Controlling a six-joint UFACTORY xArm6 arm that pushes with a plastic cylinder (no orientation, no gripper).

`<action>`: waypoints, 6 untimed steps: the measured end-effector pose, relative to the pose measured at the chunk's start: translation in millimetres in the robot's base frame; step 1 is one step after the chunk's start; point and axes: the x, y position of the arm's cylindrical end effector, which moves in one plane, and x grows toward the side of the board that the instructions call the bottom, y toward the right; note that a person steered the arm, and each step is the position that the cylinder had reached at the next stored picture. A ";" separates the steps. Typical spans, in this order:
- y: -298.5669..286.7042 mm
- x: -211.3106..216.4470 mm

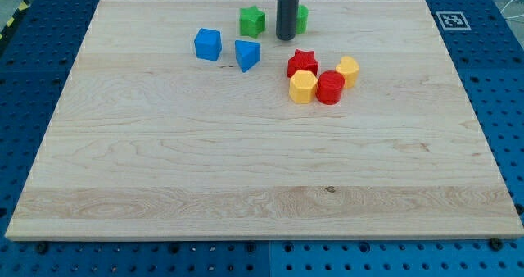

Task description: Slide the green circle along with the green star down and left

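The green star (252, 20) sits near the view's top, a little left of centre. The green circle (301, 18) is to its right, mostly hidden behind my dark rod. My tip (286, 38) rests on the board between the two green blocks, close against the circle's left side and a short gap right of the star.
A blue cube (208, 44) and a blue triangular block (246, 54) lie below-left of the star. A red star (302, 63), a yellow hexagon (303, 87), a red cylinder (331, 88) and a second yellow block (348, 70) cluster below the tip. The wooden board (164, 187) has blue pegboard around it.
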 end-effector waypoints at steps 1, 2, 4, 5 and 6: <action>41.1 -8.6; 81.7 -17.3; 79.3 -50.5; 49.3 -58.3; 19.8 -52.9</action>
